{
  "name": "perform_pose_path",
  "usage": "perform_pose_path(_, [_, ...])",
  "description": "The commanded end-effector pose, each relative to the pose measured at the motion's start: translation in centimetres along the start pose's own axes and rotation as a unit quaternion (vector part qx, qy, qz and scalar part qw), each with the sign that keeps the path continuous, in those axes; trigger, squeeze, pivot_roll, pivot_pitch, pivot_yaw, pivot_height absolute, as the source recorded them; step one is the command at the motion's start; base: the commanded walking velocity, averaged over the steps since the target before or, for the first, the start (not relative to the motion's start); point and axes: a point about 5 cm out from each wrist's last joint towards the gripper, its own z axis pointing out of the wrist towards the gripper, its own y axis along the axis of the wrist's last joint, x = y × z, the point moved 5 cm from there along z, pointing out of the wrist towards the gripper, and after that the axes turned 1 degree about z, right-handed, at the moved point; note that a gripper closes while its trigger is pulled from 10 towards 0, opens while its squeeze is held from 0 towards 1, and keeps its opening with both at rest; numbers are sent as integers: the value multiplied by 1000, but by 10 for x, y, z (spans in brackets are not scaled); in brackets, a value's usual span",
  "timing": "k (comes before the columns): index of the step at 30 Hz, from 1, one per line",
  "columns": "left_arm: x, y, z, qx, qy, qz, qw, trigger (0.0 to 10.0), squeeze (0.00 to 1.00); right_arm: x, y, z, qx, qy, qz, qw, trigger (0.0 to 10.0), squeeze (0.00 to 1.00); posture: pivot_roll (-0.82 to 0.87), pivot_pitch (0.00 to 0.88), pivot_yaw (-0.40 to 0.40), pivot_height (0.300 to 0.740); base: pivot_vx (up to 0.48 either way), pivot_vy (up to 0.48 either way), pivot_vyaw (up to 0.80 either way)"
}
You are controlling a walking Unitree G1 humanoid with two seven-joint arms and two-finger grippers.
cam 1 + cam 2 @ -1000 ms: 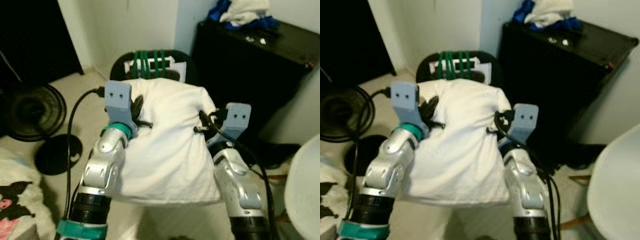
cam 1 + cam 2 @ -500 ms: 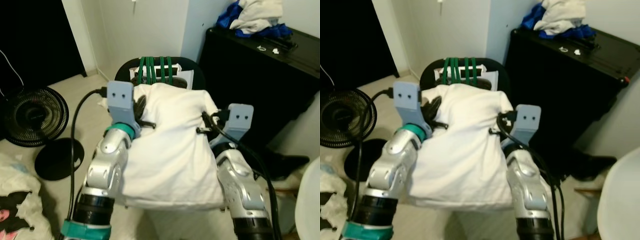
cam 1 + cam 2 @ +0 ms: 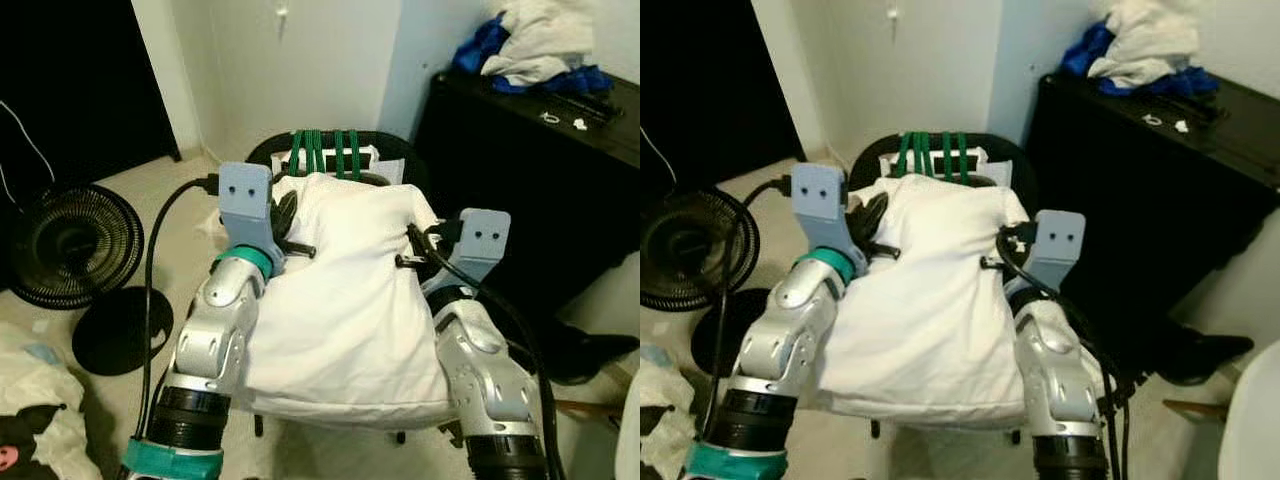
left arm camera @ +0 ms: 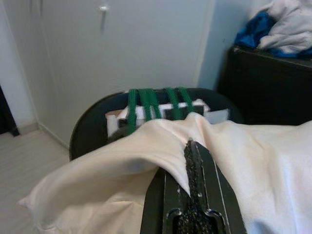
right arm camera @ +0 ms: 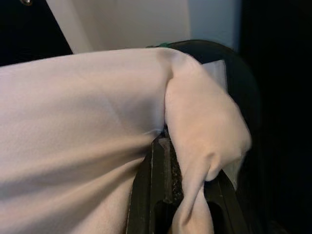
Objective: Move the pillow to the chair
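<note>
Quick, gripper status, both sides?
Left gripper: shut on the pillow.
Right gripper: shut on the pillow.

You get dim, soft indoor light. The pillow [image 3: 345, 300] reads brightest, nearly blown out. Left of it, the doorway [image 3: 70, 80] goes black. Right of it, the black cabinet [image 3: 520, 190] loses detail. Wrist views are soft up close.

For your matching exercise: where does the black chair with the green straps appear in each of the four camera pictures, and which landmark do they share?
Left eye view: chair at upper centre, just beyond the pillow.
Right eye view: chair at upper centre, behind the pillow.
Left wrist view: chair in the middle, past the pillow's edge.
Right wrist view: its dark backrest curves behind the pillow's corner.
Shared landmark: the white pillow.
</note>
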Motion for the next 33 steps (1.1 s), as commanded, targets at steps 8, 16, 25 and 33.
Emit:
perform_pose_path(8, [-18,10,2,-21,-40,-3,999,10000,0,16,8,2,-17,29,-3,999,10000,0,-39,8,53,740,314,0,0])
perform_pose_path(16, [-21,4,2,-11,-41,20,999,10000,0,14,7,1,-15,26,-5,1000,10000,0,-43,0,53,740,0,0,0])
perform_pose_path(25, [-25,2,2,-10,-51,42,998,10000,0,13,6,1,-14,24,-6,1000,10000,0,-49,0,53,740,0,-314,0])
perform_pose_path(33, [-22,-6,2,11,-43,29,999,10000,0,12,5,0,-9,22,-6,1000,10000,0,-51,0,53,740,0,-60,0])
